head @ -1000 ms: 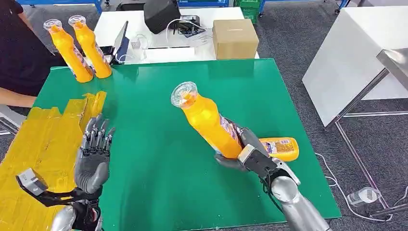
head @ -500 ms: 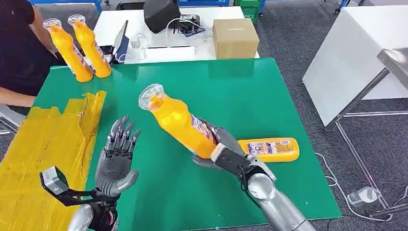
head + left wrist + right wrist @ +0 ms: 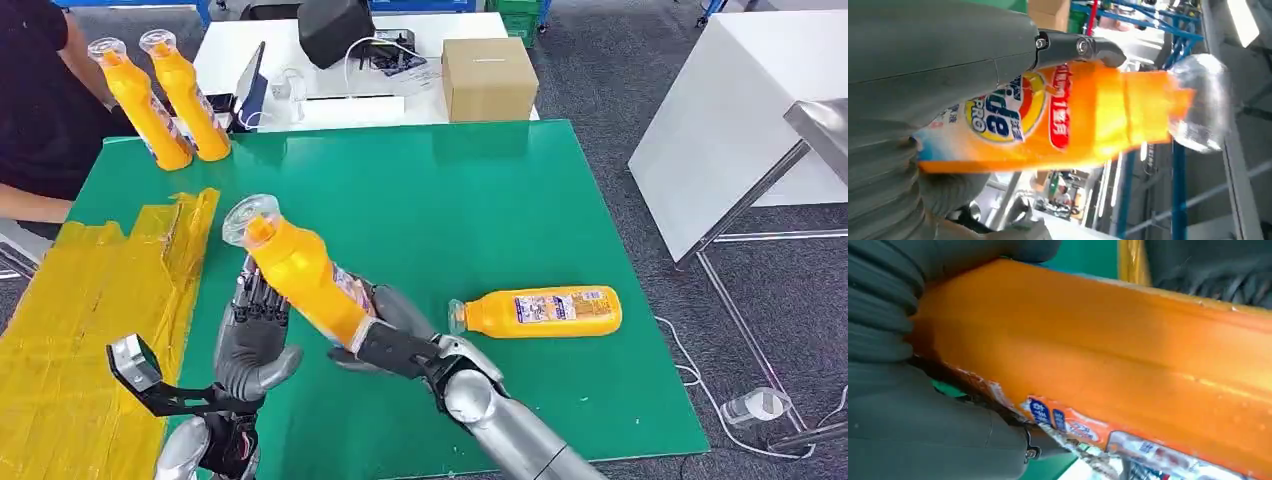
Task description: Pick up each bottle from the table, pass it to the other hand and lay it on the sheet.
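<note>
Gripped one orange bottle (image 3: 300, 275) round its lower body with the right hand (image 3: 385, 335), fingers wrapped tight, up over the near left part of the green table (image 3: 450, 200). Held it off the surface and tilted, clear cap up and leaning left and far. Seen from the right wrist: bottle (image 3: 1123, 350) pressed into the hand (image 3: 908, 415).

Raised the left hand (image 3: 250, 335) just behind that bottle, palm toward it, fingers (image 3: 262, 298) stretched upward and spread, thumb out to the side, nothing clasped. From the left wrist, looked across the hand (image 3: 923, 65) at the label side of the bottle (image 3: 1073, 115), very near. Touching or not: could not tell.

Left a second bottle (image 3: 540, 312) lying on its side near the right of the table, cap pointing left. Kept two more bottles (image 3: 165, 100) standing at the far left corner, side by side.

Spread along the left edge: the yellow sheet (image 3: 90, 300), wrinkled.

Beyond the table: a cardboard box (image 3: 488, 78) on a white desk. At the far left: a person (image 3: 35, 90) in a dark top.
</note>
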Controlling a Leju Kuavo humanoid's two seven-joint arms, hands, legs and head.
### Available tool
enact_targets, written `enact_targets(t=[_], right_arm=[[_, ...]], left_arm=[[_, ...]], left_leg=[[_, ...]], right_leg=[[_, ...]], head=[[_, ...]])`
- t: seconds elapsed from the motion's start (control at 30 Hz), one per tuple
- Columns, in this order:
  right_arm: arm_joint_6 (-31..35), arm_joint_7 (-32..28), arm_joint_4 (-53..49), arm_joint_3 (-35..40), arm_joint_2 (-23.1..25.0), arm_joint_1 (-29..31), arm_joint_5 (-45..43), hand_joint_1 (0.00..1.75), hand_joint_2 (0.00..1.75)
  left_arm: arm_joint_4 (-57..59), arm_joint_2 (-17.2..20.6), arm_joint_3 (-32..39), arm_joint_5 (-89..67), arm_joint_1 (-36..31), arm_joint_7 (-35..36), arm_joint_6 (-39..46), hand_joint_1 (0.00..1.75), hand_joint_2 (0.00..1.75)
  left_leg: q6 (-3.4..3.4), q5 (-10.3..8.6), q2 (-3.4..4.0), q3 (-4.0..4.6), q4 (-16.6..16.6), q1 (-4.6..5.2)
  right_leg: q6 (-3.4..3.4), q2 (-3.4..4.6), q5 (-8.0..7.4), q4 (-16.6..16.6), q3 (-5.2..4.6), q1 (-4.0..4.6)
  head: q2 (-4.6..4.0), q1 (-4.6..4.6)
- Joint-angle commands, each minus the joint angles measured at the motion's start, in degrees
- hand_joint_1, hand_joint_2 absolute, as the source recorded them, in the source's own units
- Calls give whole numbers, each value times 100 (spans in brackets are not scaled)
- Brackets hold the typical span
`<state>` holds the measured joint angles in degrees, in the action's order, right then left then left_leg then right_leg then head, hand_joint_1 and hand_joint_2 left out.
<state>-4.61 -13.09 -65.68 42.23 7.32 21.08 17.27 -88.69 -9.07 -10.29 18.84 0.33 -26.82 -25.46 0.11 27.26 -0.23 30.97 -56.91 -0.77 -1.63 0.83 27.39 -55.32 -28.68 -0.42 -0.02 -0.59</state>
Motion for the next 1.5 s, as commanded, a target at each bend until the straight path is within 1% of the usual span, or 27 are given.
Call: enact_targets(t=[0.03, 0.07, 0.1, 0.23, 0.27, 0.43, 0.47, 0.5, 0.57, 0.7, 0.77, 0.93, 0.97, 1.0, 1.03, 1.13, 1.17, 1.23, 1.27, 1.33, 1.37, 1.4, 1.43, 1.47, 1.5], right_arm=[[-72, 14, 517, 1508, 291, 214, 322, 175, 175], [-39, 10, 532, 1601, 299, 193, 391, 175, 175], [-20, 9, 539, 1651, 302, 179, 420, 175, 175], [15, 8, 583, 1809, 294, 165, 453, 175, 175], [30, 29, 641, 1851, 308, 163, 464, 175, 175], [30, 29, 641, 1851, 308, 163, 464, 175, 175], [36, 24, 688, 1848, 301, 189, 452, 175, 175], [49, 13, 751, 1849, 297, 216, 436, 175, 175], [55, -9, 851, 1834, 285, 281, 426, 175, 175], [157, -29, 881, 1781, 288, 97, 492, 175, 175], [201, -22, 921, 1748, 281, 84, 519, 175, 175], [238, -34, 979, 1581, 245, 85, 521, 175, 175], [238, -34, 979, 1581, 245, 85, 521, 175, 175], [238, -34, 979, 1581, 245, 85, 521, 175, 175], [238, -34, 979, 1581, 245, 85, 521, 175, 175], [238, -34, 979, 1581, 245, 85, 521, 175, 175], [246, -37, 975, 1543, 247, 70, 525, 175, 175], [284, -38, 983, 1486, 211, 72, 538, 175, 175], [332, -35, 989, 1403, 181, 66, 531, 175, 175], [416, -36, 982, 1256, 127, 65, 502, 175, 175], [490, -21, 954, 1114, 99, 61, 511, 175, 175], [574, 11, 922, 1006, 69, 68, 536, 145, 175], [656, 50, 867, 883, 38, 70, 560, 5, 175], [746, 112, 748, 727, -34, 81, 610, 0, 175], [752, 165, 631, 578, -127, 92, 584, 0, 175]], left_arm=[[672, 31, 55, -174, -163, 64, 154, 0, 175], [688, 34, 57, -258, -159, 67, 228, 0, 175], [700, 37, 69, -311, -163, 67, 276, 0, 175], [799, 24, 117, -496, -193, 96, 435, 0, 175], [815, 37, 122, -571, -193, 102, 475, 0, 175], [815, 37, 122, -571, -193, 102, 475, 0, 175], [791, 15, 152, -565, -178, 93, 477, 0, 175], [730, -13, 182, -564, -152, -1, 440, 175, 175], [644, -47, 203, -578, -118, -87, 410, 175, 175], [488, -77, 211, -618, -45, -146, 395, 175, 175], [476, -81, 208, -612, -37, -161, 368, 175, 175], [502, -77, 210, -598, -42, -183, 311, 175, 175], [502, -77, 210, -598, -42, -183, 311, 175, 175], [502, -77, 210, -598, -42, -183, 311, 175, 175], [502, -77, 210, -598, -42, -183, 311, 175, 175], [502, -77, 210, -598, -42, -183, 311, 175, 175], [499, -78, 215, -593, -44, -188, 295, 175, 175], [473, -76, 219, -586, -48, -201, 281, 175, 175], [438, -68, 224, -581, -46, -208, 272, 175, 175], [385, -49, 251, -592, -41, -231, 284, 175, 175], [341, -31, 255, -706, -18, -258, 352, 175, 175], [319, -6, 278, -766, 0, -257, 393, 175, 175], [297, 27, 316, -849, 29, -260, 456, 175, 175], [249, 67, 395, -1032, 79, -313, 601, 175, 175], [230, 122, 480, -1164, 103, -348, 694, 175, 175]], left_leg=[[2, -3, 14, -20, 11, 1], [0, -2, 7, -5, 7, 1], [0, -3, 9, -15, 12, 1], [1, -4, 0, 3, 5, 4], [2, -5, -2, -5, 8, 3], [1, -3, -2, 3, 5, 5], [1, -4, -6, -8, 7, 3], [1, -3, -8, -4, 6, 2], [1, -4, -5, -1, 5, 3], [1, -3, -7, 3, 3, 1], [2, -5, -15, 1, 4, 1], [2, -4, -11, 4, 3, 2], [4, -5, -20, -4, 4, 1], [1, -4, -11, 5, 3, 1], [3, -5, -19, -1, 3, 0], [1, -4, -12, 4, 3, 2], [2, -4, -17, -1, 4, 2], [1, -5, -12, 5, 3, 2], [3, -5, -20, -1, 4, 1], [2, -5, -14, 6, 2, 2], [3, -6, -22, 2, 2, 0], [3, -6, -19, 6, 1, 1], [2, -6, -15, 9, 0, 2], [6, -7, -28, 2, -1, 0], [3, -5, -12, 7, 1, 2]], right_leg=[[8, 1, -4, 8, 17, 1], [4, 2, -3, 6, 5, 1], [7, 0, -3, 11, 13, 1], [2, -4, -2, 4, -5, -3], [5, -11, -2, 8, 5, -1], [2, -7, 0, 3, -5, -5], [7, -17, 1, 6, 9, -2], [6, -17, 1, 7, 5, 0], [4, -12, 0, 6, 1, -2], [3, -12, 0, 6, -3, 0], [4, -22, 0, 8, 1, 0], [2, -16, 0, 6, -4, -2], [5, -31, 1, 10, 10, 1], [2, -16, 0, 6, -5, -1], [4, -28, 1, 9, 6, 1], [2, -17, 0, 6, -5, -1], [4, -25, 2, 7, 2, -1], [2, -16, 0, 6, -7, -1], [4, -28, 2, 9, 4, 0], [2, -19, 0, 6, -7, -1], [3, -30, 0, 9, 2, 1], [2, -25, 0, 6, -4, -1], [1, -21, -1, 5, -10, -1], [3, -40, 1, 8, 6, 2], [1, -18, -1, 5, -8, -1]], head=[[0, 0], [0, 2], [0, 0], [0, -2], [0, 4], [0, 0], [0, 0], [0, 2], [0, 0], [0, 2], [0, 2], [0, 0], [0, 0], [0, 2], [0, 0], [0, 0], [0, 0], [0, 0], [0, 0], [0, 0], [0, 0], [0, 0], [0, 0], [0, 0], [0, 2]])
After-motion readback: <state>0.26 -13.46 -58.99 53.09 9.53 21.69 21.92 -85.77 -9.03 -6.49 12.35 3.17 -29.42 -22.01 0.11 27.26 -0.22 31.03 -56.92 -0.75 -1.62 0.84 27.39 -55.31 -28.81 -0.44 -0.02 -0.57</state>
